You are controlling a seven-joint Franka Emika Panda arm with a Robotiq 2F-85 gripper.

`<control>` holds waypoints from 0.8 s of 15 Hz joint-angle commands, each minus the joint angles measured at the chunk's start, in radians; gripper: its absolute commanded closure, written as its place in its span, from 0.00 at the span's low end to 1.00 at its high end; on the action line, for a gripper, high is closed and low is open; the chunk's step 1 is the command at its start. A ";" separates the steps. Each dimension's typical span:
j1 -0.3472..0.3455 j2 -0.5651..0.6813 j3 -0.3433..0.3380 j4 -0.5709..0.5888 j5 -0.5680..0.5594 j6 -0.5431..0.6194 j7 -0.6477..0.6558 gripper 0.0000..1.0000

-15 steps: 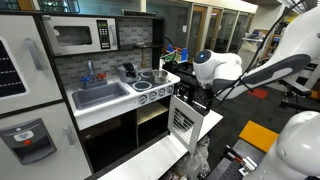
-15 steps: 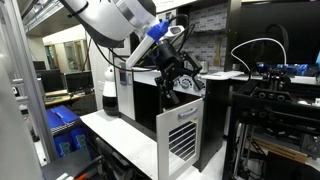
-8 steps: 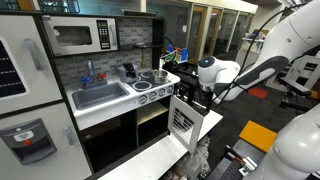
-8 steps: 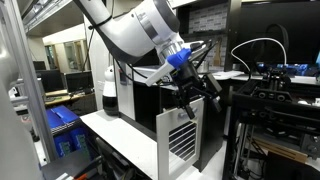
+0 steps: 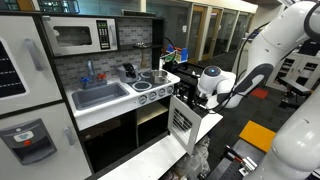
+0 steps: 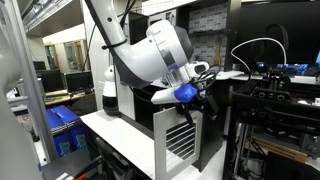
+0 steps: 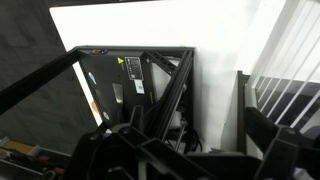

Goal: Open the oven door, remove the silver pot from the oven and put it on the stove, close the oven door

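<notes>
- One arm (image 5: 250,80) reaches in, carrying one gripper (image 5: 196,100) that hangs at the top edge of the oven door (image 5: 183,122). In both exterior views the gripper (image 6: 203,97) is just above that edge.
- The gripper stands fully open. In the wrist view it (image 7: 185,155) is only a dark shape along the bottom edge, but the second exterior view shows the jaws.
- There is one oven door. It is white with a slatted panel and stands out from the toy kitchen, part open (image 6: 180,140). In the wrist view its slats (image 7: 285,95) fill the right side.
- One round silver pot (image 5: 150,75) appears to sit on the stove (image 5: 155,88), though it is small and hard to make out. The opening below the stove is too dark to see into.
- The kitchen also has one microwave (image 5: 82,37) above one sink (image 5: 100,95).
- A dark item (image 5: 128,70) stands behind the stove, just beside the pot.
- The door stands between the camera and the oven front in an exterior view, above a white table (image 6: 110,135).
- The arm's black gripper hides part of the door's top.
</notes>
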 commanded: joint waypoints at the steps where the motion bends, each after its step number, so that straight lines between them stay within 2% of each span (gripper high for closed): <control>1: -0.005 0.096 -0.001 0.053 -0.081 0.112 0.082 0.00; 6: 0.021 0.111 0.018 0.075 -0.165 0.201 0.148 0.00; 12: 0.095 0.176 0.067 0.173 -0.257 0.278 0.250 0.00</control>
